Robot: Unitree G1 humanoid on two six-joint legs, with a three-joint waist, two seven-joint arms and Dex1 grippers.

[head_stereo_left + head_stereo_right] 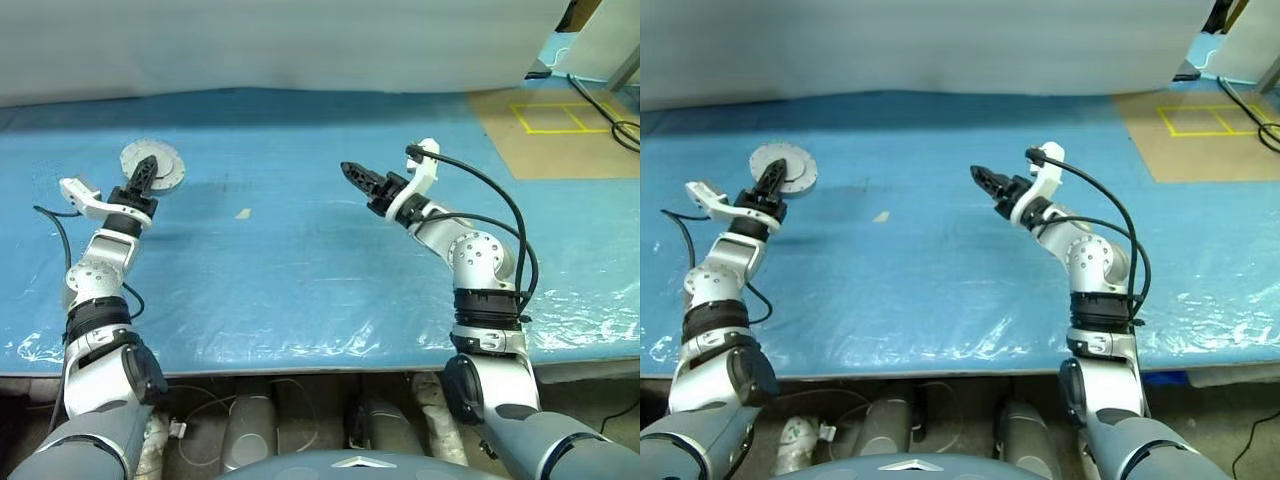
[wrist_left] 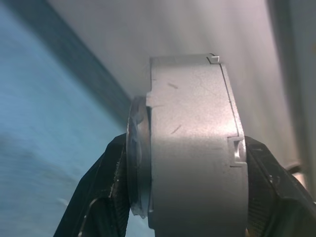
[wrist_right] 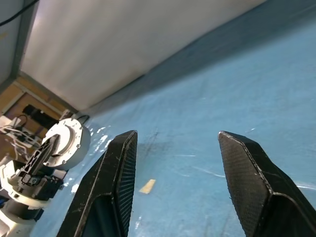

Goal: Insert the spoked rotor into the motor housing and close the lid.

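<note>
The left gripper (image 1: 146, 170) clenches the motor housing (image 1: 152, 167) by its flat faces, lifted at about ten o'clock over the blue table (image 1: 300, 270). The right gripper (image 1: 355, 174), at about one o'clock, is released and holds nothing.

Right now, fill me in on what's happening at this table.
A two-armed robot is working over a table covered in blue sheeting. Its left gripper holds a round silver motor assembly off the table, jaws clamped across its sides; in the left wrist view it looks like the housing with the lid seated against it. The right gripper is out over the middle of the table, jaws open and holding nothing. A small scrap of tape lies on the sheeting between the arms.
</note>
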